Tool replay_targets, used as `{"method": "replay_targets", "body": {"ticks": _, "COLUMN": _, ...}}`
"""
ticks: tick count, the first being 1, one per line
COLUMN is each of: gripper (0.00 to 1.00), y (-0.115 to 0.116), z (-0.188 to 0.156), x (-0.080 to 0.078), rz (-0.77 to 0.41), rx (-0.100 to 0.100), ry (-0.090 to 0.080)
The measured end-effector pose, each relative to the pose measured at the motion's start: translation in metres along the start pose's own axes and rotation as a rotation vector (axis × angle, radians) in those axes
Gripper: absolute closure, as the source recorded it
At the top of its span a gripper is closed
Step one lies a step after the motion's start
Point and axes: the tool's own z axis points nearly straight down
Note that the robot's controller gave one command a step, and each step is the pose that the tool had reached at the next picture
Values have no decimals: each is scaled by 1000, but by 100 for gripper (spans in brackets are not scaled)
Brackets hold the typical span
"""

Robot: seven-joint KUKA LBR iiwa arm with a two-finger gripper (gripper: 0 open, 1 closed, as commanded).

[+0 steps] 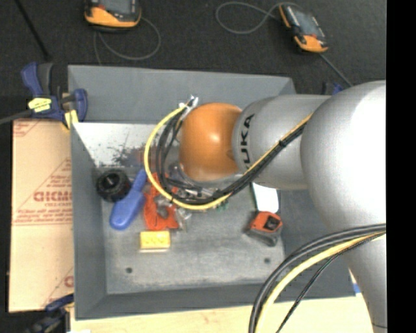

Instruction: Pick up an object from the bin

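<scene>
While the arm's orange-capped wrist (207, 140) hangs over the grey metal bin (195, 273), its hand (170, 209) sits low above a red-orange piece (155, 209) left of centre; whether the hand is open or closed cannot be told. Dark scuffs mark the bin's back-left corner. Nearby lie one blue handle (128, 201), one black ring (112, 185), one yellow block (155, 241), one tape measure (264, 226) and one white scrap (265, 195). Two orange gadgets (112, 13) rest on the dark surface (195, 39) beyond.

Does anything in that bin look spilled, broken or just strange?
Only a dark speckled smudge on the back-left wall of the bin, above the black ring; it looks like scuffing or dirt. Nothing else stands out.
</scene>
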Motion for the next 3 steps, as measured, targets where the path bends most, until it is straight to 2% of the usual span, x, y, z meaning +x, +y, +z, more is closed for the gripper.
{"method": "replay_targets", "body": {"ticks": 1, "gripper": 100, "y": 0, "z": 0, "x": 0, "rz": 1, "rx": -1, "ry": 0}}
{"method": "replay_targets", "body": {"ticks": 2, "gripper": 100, "y": 15, "z": -50, "x": 5, "rz": -19, "rx": -8, "ry": 11}}
{"method": "replay_targets", "body": {"ticks": 3, "gripper": 100, "y": -5, "z": -111, "x": -15, "rz": -44, "rx": -7, "ry": 9}}
